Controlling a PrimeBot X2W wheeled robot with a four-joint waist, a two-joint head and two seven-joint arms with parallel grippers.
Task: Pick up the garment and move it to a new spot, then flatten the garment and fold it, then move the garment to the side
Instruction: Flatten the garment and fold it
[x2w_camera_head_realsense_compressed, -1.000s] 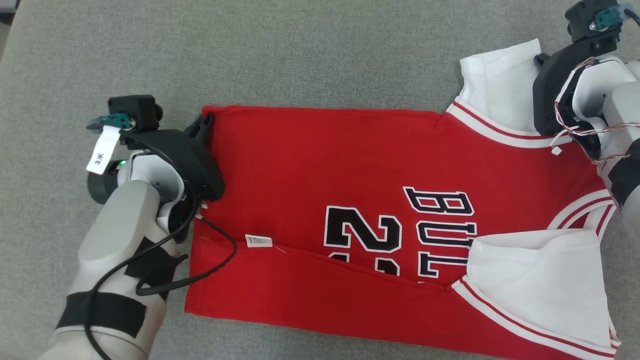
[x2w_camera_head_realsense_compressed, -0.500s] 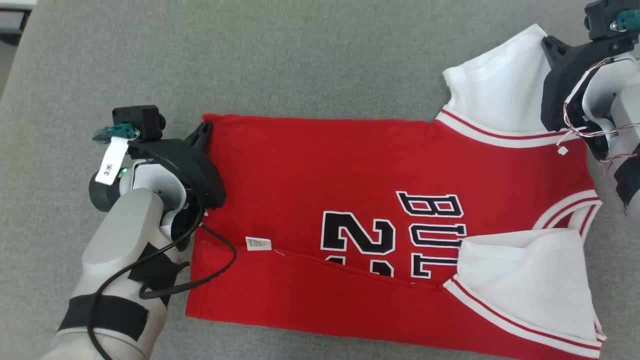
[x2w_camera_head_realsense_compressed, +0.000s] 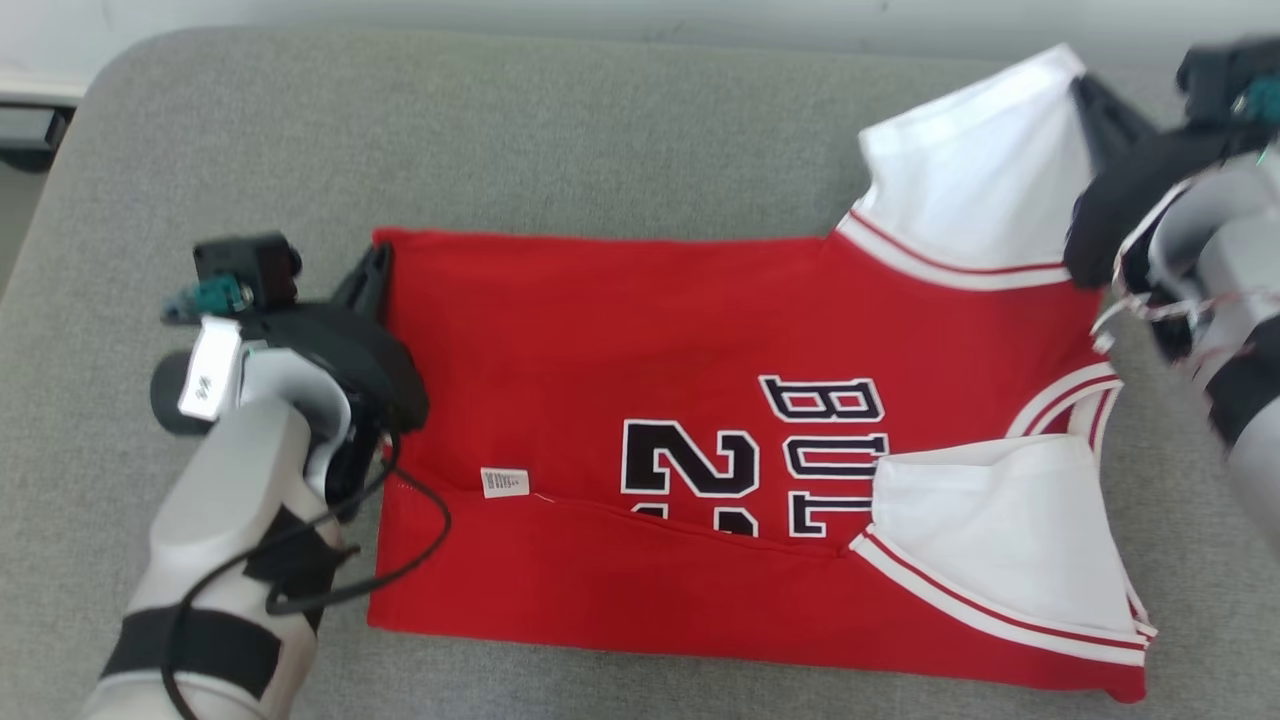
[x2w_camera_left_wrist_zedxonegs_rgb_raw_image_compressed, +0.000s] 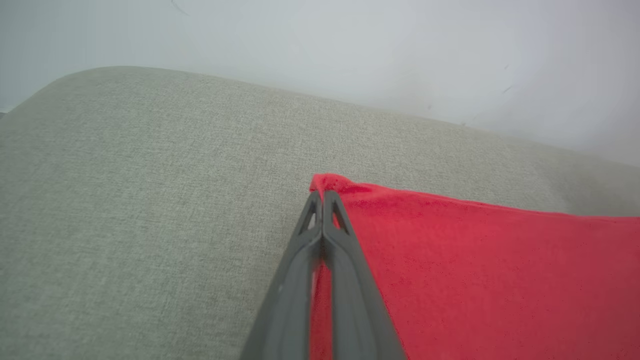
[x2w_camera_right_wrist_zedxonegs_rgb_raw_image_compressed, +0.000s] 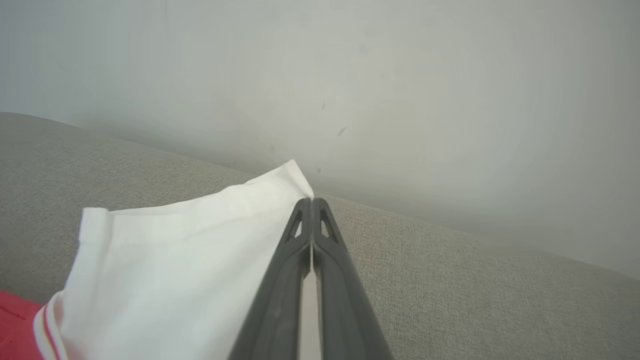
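Garment (x2w_camera_head_realsense_compressed: 640, 330) flat, left hand (x2w_camera_left_wrist_zedxonegs_rgb_raw_image_compressed: 322, 194) pinching hem corner (x2w_camera_left_wrist_zedxonegs_rgb_raw_image_compressed: 331, 182), right hand (x2w_camera_right_wrist_zedxonegs_rgb_raw_image_compressed: 311, 201) apparently pinching sleeve (x2w_camera_right_wrist_zedxonegs_rgb_raw_image_compressed: 200, 260)

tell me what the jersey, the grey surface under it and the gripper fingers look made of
Jersey: soft matte knit, probably cotton or a blend; it drapes, creases and looks faintly fuzzy up close.
Grey surface: coarse woven upholstery fabric, its weave showing, likely over padding given the rounded corner.
Fingers of the left gripper: matte dark grey, apparently plastic, with triangular cut-outs near the tips.
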